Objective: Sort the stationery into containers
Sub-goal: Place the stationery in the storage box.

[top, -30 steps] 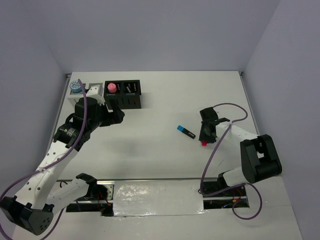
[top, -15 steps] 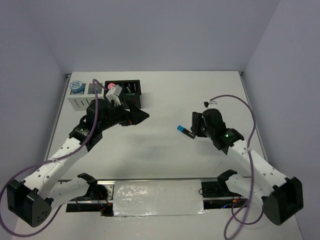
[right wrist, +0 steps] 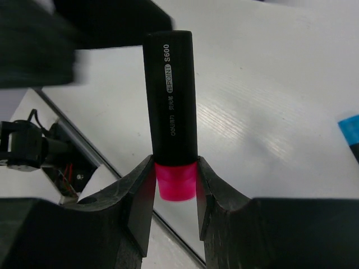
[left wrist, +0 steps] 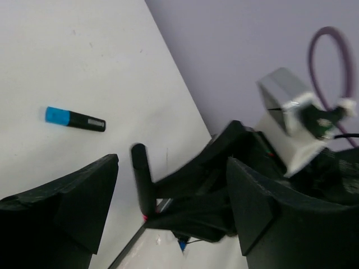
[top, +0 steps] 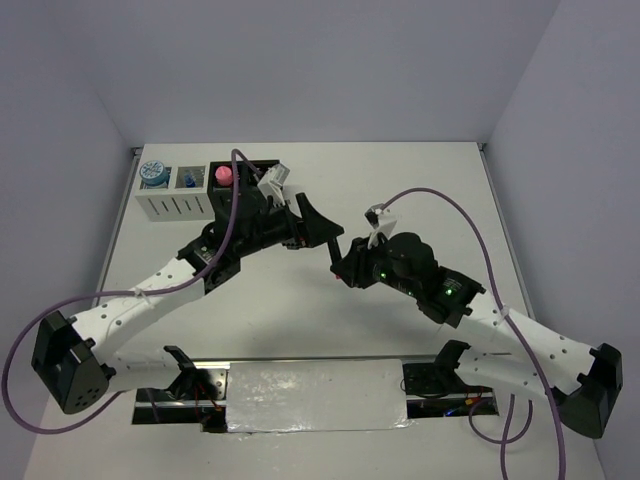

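Top external: row of four containers (top: 176, 207) at the far left of the bench (top: 430, 180), with the left arm covering part of the black pair. Left gripper (top: 320, 236) and right gripper (top: 347, 270) are near each other mid-bench; finger spacing not readable here.

Left wrist: left gripper (left wrist: 168, 224) spread wide, the black end of the pink-capped highlighter between its fingers. Blue-capped highlighter (left wrist: 76, 119) lies flat on the bench, apart from both grippers.

Right wrist: right gripper (right wrist: 175, 193) clamped on the pink cap of the pink-capped highlighter (right wrist: 171, 101). Black barrel points away from the fingers, clear of the bench.
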Tool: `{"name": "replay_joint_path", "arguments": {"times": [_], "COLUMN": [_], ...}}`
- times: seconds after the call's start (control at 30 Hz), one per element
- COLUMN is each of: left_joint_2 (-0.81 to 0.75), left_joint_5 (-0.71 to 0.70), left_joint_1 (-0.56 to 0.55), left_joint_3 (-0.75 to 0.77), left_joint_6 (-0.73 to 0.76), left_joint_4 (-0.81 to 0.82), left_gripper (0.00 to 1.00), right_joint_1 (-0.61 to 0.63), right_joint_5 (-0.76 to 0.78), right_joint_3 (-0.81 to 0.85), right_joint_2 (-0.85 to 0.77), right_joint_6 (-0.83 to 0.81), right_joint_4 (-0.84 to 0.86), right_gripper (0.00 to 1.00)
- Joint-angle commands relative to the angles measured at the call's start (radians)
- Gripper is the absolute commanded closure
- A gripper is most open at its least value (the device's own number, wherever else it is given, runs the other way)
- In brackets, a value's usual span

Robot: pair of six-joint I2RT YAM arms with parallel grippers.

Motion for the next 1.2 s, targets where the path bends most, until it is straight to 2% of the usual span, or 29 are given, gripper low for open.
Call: {"name": "replay_joint_path", "arguments": {"times": [0.0, 0.17, 0.23, 0.27, 0.33, 0.37, 0.4, 0.43, 0.47, 0.5, 0.53, 0.63, 0.67, 0.7, 0.77, 1.03, 1.17], "left_joint_2": [0.023, 0.059, 0.065, 0.068, 0.076, 0.079, 0.089, 0.094, 0.099, 0.108, 0.114, 0.161, 0.177, 0.215, 0.285, 0.582, 0.696], "left_joint_5": [-0.044, -0.073, -0.07, -0.057, -0.046, -0.043, -0.049, -0.058, -0.084, -0.107, -0.142, -0.416, -0.493, -0.633, -0.754, -0.834, -0.793], "left_joint_1": [-0.008, -0.009, -0.009, -0.009, -0.009, -0.009, -0.008, -0.009, -0.008, -0.008, -0.006, 0.004, 0.012, 0.02, 0.062, 0.248, 0.302], "left_joint_3": [0.033, 0.042, 0.04, 0.04, 0.049, 0.059, 0.069, 0.1, 0.117, 0.132, 0.178, 0.31, 0.341, 0.379, 0.414, 0.669, 0.755], "left_joint_6": [0.005, 0.025, 0.027, 0.027, 0.03, 0.033, 0.05, 0.059, 0.071, 0.111, 0.138, 0.284, 0.316, 0.385, 0.48, 0.619, 0.688], "left_joint_4": [0.02, -0.031, -0.018, -0.014, 0.0, -0.003, -0.012, -0.046, -0.061, -0.075, -0.093, -0.251, -0.251, -0.25, -0.163, -0.071, -0.037], "left_gripper": [0.12, 0.15, 0.21, 0.41, 0.67, 0.9, 1.0, 1.0, 1.0, 1.0, 1.0, 1.0, 1.0, 1.0, 1.0, 0.99, 0.97], "right_joint_1": [0.051, 0.077, 0.082, 0.083, 0.083, 0.082, 0.083, 0.082, 0.08, 0.079, 0.062, -0.002, -0.027, -0.05, -0.11, -0.139, -0.145], "right_joint_5": [0.033, 0.052, 0.053, 0.055, 0.058, 0.071, 0.087, 0.101, 0.14, 0.166, 0.192, 0.294, 0.311, 0.318, 0.273, 0.231, 0.194], "right_joint_3": [0.094, 0.103, 0.109, 0.114, 0.114, 0.108, 0.105, 0.088, 0.076, 0.065, 0.045, 0.008, 0.0, -0.007, -0.041, -0.078, -0.072], "right_joint_2": [0.005, 0.021, 0.036, 0.04, 0.056, 0.059, 0.059, 0.056, 0.051, 0.038, 0.028, -0.01, -0.021, -0.044, -0.083, -0.121, -0.082], "right_joint_6": [-0.024, -0.026, -0.032, -0.033, -0.038, -0.039, -0.036, -0.035, -0.032, -0.03, -0.029, -0.004, 0.006, 0.016, 0.014, -0.058, -0.079], "right_joint_4": [0.061, 0.075, 0.071, 0.071, 0.075, 0.078, 0.081, 0.084, 0.088, 0.085, 0.075, -0.012, -0.013, -0.046, -0.054, -0.068, -0.053], "right_gripper": [1.0, 1.0, 1.0, 1.0, 0.98, 0.92, 0.78, 0.46, 0.36, 0.05, 0.0, 0.0, 0.0, 0.0, 0.0, 0.0, 0.0]}}
